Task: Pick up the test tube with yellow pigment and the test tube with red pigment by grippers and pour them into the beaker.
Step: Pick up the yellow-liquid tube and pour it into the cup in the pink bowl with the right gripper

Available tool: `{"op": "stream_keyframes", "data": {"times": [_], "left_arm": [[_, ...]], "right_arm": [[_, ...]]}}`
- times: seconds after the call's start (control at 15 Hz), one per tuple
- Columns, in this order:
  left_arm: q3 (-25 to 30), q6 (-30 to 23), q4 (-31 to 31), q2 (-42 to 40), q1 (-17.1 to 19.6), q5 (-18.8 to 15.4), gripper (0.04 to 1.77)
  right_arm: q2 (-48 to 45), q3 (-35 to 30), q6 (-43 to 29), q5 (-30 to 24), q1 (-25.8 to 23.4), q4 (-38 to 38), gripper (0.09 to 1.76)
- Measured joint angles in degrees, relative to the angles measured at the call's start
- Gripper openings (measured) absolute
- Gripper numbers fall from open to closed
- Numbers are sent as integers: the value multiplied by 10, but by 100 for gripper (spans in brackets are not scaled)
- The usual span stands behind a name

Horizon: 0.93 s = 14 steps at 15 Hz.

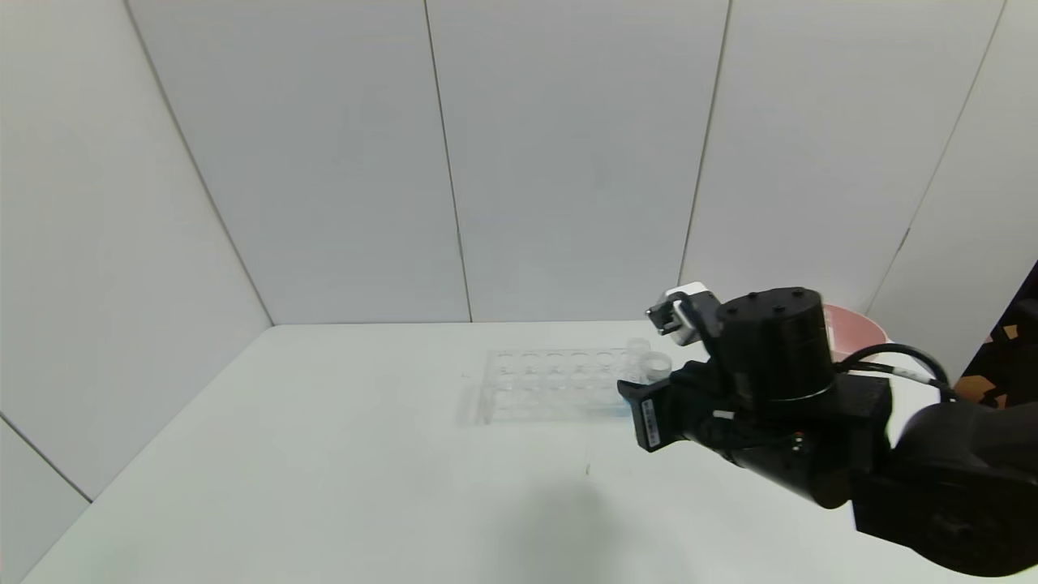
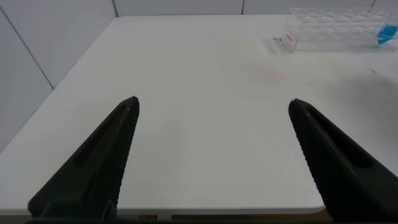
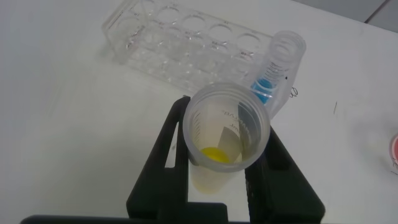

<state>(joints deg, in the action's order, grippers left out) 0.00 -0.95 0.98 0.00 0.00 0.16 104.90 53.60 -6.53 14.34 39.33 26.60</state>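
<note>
Right claw [image 3: 217,168], lower centre, grips the test tube with yellow pigment [image 3: 227,140]; left claw [image 2: 211,155] gapes wide above the surface [image 2: 205,56].

Item count
One clear plastic tube rack [image 3: 186,37]; two clear tubes: one yellow-filled [image 3: 227,137], one blue-filled [image 3: 277,68].

A white tabletop [image 1: 324,454] carries a clear tube rack [image 1: 551,383] toward the back wall; a pink bowl [image 1: 851,328] sits well right of the rack.
</note>
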Motion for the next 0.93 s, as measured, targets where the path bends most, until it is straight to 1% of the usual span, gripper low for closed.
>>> {"op": "stream_keyframes", "data": {"times": [0.13,0.27,0.4,0.53,0.73,0.8,0.93], "left_arm": [[0,0,0,0,0,0,172],[0,0,0,0,0,0,172],[0,0,0,0,0,0,172],[0,0,0,0,0,0,172],[0,0,0,0,0,0,172],[0,0,0,0,0,0,172],[0,0,0,0,0,0,172]], "right_arm": [[-40,-50,27,-92,-43,27,57],[-69,-91,64,-189,-103,64,57],[-88,-128,122,-288,-180,93,57],[-98,-151,174,-373,-260,102,57],[-101,-156,216,-498,-374,102,57],[-98,-147,231,-528,-408,101,57],[-80,-107,262,-556,-466,93,57]]}}
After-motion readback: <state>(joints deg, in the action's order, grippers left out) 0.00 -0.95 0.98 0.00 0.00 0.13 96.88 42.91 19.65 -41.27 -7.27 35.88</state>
